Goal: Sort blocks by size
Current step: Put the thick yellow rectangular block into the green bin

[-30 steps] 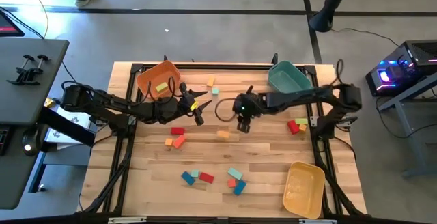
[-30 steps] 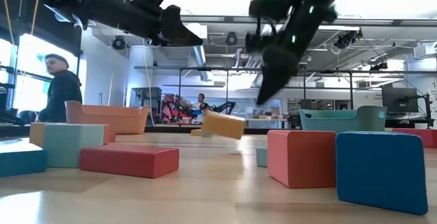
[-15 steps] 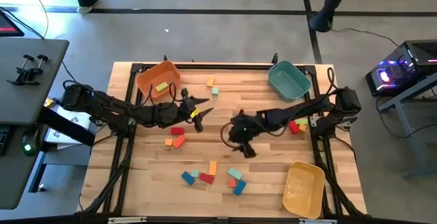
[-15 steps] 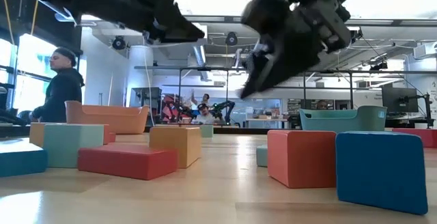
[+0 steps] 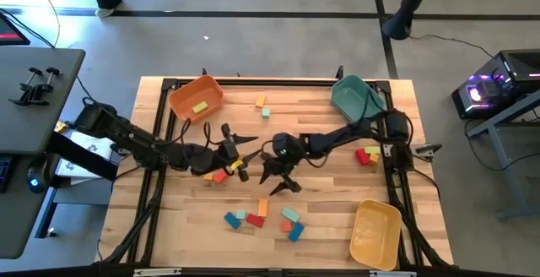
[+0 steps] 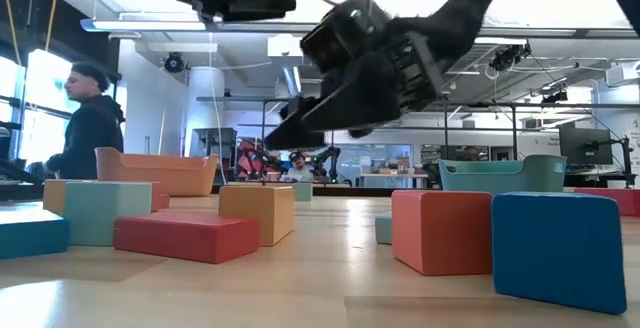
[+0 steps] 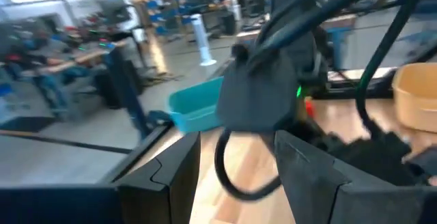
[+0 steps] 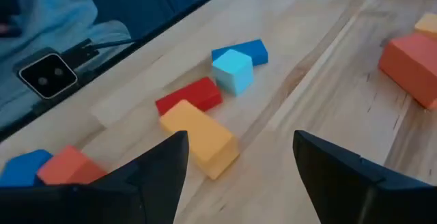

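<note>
High view shows my right gripper [image 5: 279,173] over the middle of the wooden table [image 5: 329,218], fingers spread wide with nothing between them, and nothing touching them. Just past it, toward the table's front edge, lies an orange block [image 5: 262,207], a short smooth-sided bar; in my right wrist view that same bar [image 8: 199,137] sits flat on the pale wood grain between my two dark fingers [image 8: 153,171]. Close by it are a red bar [image 8: 189,97], a pale teal cube [image 8: 233,70] and a blue block [image 8: 247,50] behind them. My left gripper [image 5: 239,148] hangs close beside the right one, nearer the orange bin [image 5: 180,96], its fingers parted and empty. All the blocks look matte, solid-coloured and sharp-edged. A red and orange pair [image 5: 219,176] rests right under my left arm; others lie near the yellow bin [image 5: 375,236].
</note>
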Controlling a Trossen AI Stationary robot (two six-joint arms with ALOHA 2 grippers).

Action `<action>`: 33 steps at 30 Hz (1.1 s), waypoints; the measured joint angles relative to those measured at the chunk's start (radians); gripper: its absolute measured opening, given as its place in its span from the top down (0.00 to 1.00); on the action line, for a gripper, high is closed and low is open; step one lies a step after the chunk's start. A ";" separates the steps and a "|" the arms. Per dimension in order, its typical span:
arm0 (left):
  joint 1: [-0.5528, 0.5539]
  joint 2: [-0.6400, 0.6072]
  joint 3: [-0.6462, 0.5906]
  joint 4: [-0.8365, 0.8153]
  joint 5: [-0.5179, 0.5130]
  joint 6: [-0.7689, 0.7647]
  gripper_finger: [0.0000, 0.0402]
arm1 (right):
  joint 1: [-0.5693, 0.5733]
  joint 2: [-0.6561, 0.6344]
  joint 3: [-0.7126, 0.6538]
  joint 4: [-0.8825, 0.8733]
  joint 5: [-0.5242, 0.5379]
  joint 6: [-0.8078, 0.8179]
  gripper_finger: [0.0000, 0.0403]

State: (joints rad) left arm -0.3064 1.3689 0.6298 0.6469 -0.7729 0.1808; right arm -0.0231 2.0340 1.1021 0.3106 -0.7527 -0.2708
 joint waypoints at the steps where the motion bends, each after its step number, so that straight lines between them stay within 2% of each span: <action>1: -0.007 0.000 0.004 0.001 -0.028 0.014 0.57 | -0.007 0.017 0.008 -0.005 -0.022 -0.013 0.36; 7: -0.025 -0.001 0.015 0.002 -0.143 0.028 0.57 | -0.019 0.055 0.045 -0.004 -0.071 -0.060 0.38; 13: -0.050 -0.001 0.015 -0.008 -0.153 -0.068 0.57 | -0.002 0.057 0.043 -0.040 -0.071 -0.110 0.38; 17: -0.079 -0.001 0.015 -0.025 -0.145 -0.072 0.57 | 0.022 0.057 0.043 -0.045 -0.067 -0.136 0.38; 21: -0.099 -0.001 0.014 -0.047 -0.143 -0.073 0.57 | 0.053 0.057 0.042 -0.044 -0.002 -0.140 0.38; 25: -0.109 -0.001 0.014 -0.104 -0.143 -0.075 0.57 | 0.083 0.057 0.042 -0.032 0.046 -0.133 0.32; 29: -0.107 -0.001 0.014 -0.143 -0.152 -0.076 0.57 | 0.100 0.056 0.042 0.001 0.047 -0.156 0.25; 33: -0.107 -0.001 0.014 -0.147 -0.154 -0.076 0.57 | 0.097 0.056 0.042 -0.004 0.042 -0.204 0.22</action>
State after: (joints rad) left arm -0.4129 1.3682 0.6441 0.4996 -0.9265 0.1051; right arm 0.0744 2.0900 1.1439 0.3071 -0.7111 -0.4752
